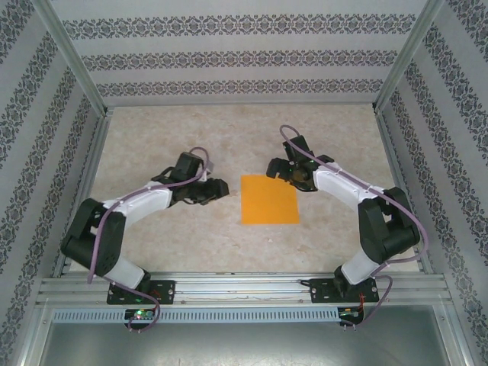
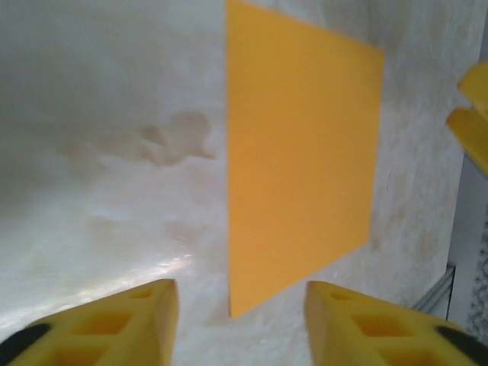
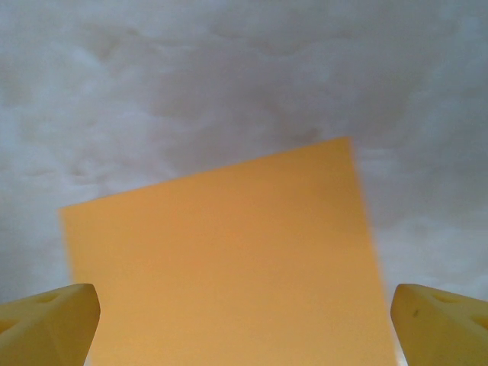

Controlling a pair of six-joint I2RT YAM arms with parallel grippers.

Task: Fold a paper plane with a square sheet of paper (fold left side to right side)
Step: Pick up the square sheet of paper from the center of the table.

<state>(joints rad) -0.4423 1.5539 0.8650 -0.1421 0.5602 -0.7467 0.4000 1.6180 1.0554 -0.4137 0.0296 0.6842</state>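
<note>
While the square sheet of paper (image 1: pixel 269 200) lies flat on the counter (image 1: pixel 152 229), left pincer (image 1: pixel 219 188) sits just left of it, right pincer (image 1: pixel 274 166) by its far edge; left is half open, right gapes wide, both holding nothing.

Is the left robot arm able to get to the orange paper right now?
Probably yes. The left gripper sits open right beside the square sheet of paper, and nothing lies on the table between them. The sheet lies flat, so pinching it may be tricky.
</note>
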